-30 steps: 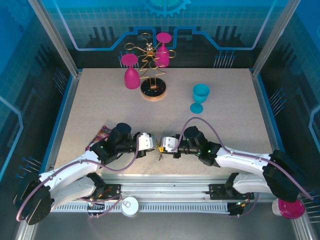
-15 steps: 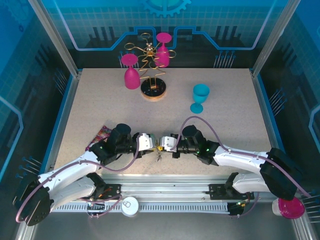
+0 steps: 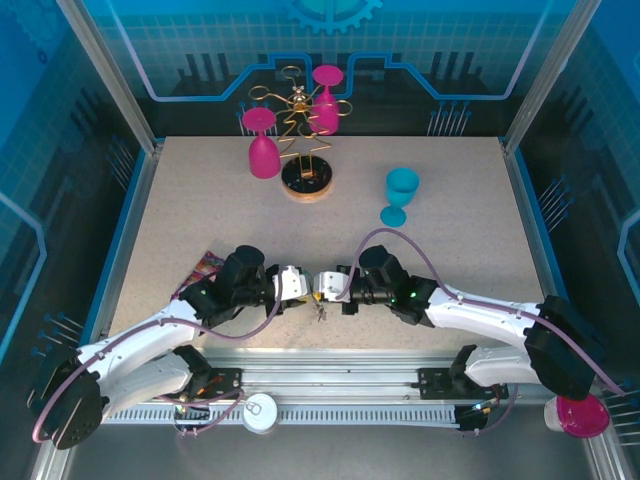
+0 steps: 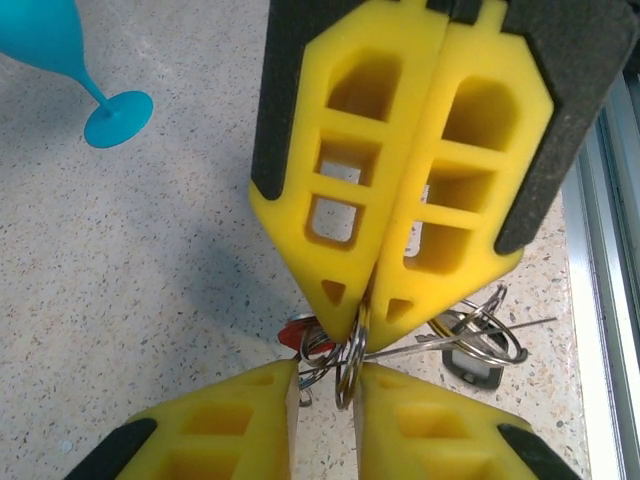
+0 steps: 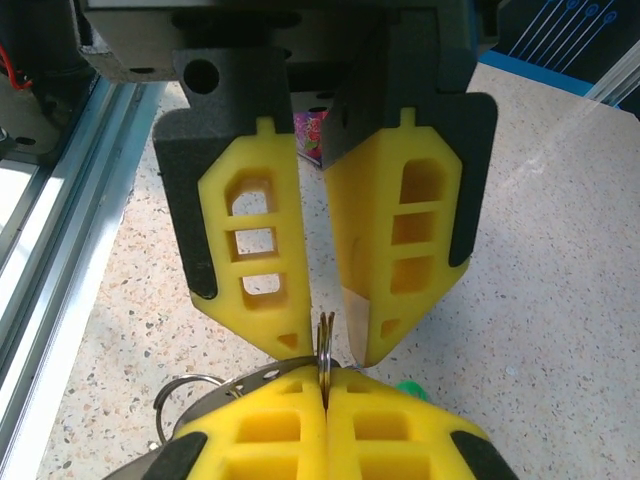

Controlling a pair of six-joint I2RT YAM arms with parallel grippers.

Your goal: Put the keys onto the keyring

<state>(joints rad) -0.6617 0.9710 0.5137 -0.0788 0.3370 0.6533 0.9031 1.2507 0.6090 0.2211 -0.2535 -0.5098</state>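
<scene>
The two grippers meet tip to tip near the table's front edge. My right gripper (image 3: 320, 287) (image 5: 325, 372) (image 4: 362, 318) is shut on a small split ring (image 5: 324, 335) (image 4: 351, 360) of the keyring. The keyring's grey loop (image 4: 480, 335) (image 5: 245, 377) and its green tag (image 5: 411, 390) lie under those fingers. My left gripper (image 3: 304, 287) (image 4: 325, 375) (image 5: 330, 345) is open, and the pinched ring stands in the narrow gap between its fingers. A red key head (image 4: 297, 331) hangs among the small rings. The bunch (image 3: 318, 312) hangs just below the fingertips.
A blue cup (image 3: 400, 192) (image 4: 60, 40) stands at the back right. Two pink glasses (image 3: 263, 145) hang on a wire rack (image 3: 307, 178) at the back. A purple packet (image 3: 205, 265) lies left of the left arm. The metal rail (image 4: 612, 300) runs along the near edge.
The right gripper has shut on the small ring and slid a little left. The left gripper's fingers have parted slightly around that ring.
</scene>
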